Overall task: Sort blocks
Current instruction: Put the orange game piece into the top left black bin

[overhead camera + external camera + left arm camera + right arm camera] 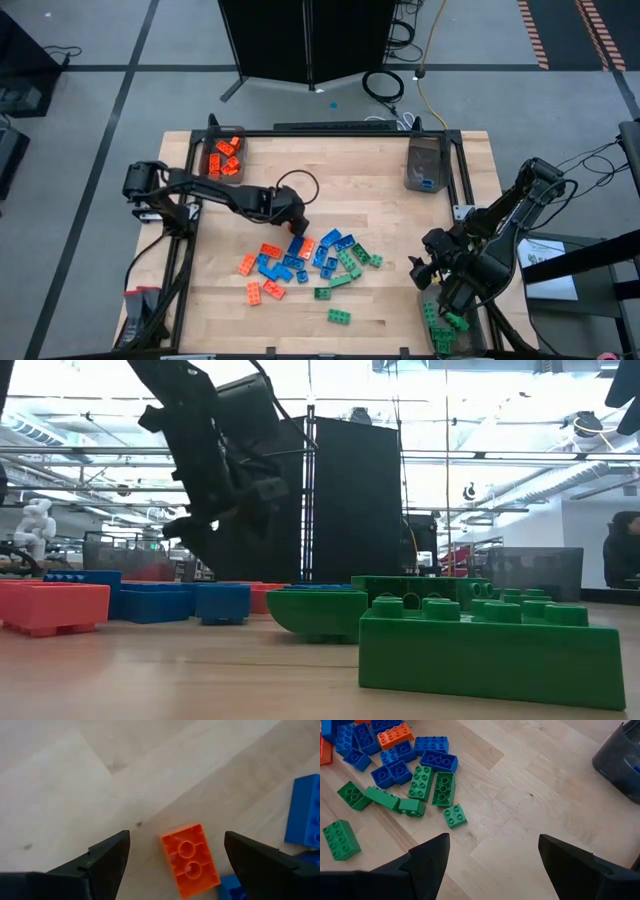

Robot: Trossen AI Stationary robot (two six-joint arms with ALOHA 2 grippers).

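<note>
Orange, blue and green blocks (305, 262) lie scattered on the middle of the wooden table, and they also show in the right wrist view (395, 770). My left gripper (298, 224) slants down at the pile's far edge. It is open, and its fingers (107, 855) stand on either side of one orange block (190, 860) without touching it. That block lies flat on the wood, studs down. My right gripper (442, 290) hangs open (492, 840) above the table's near right part, with nothing between its fingers.
A bin with orange blocks (224, 158) stands at the far left, and a bin with blue ones (424, 165) at the far right. A third bin with green blocks (443, 325) is at the near right corner. A lone green block (339, 316) lies near the front.
</note>
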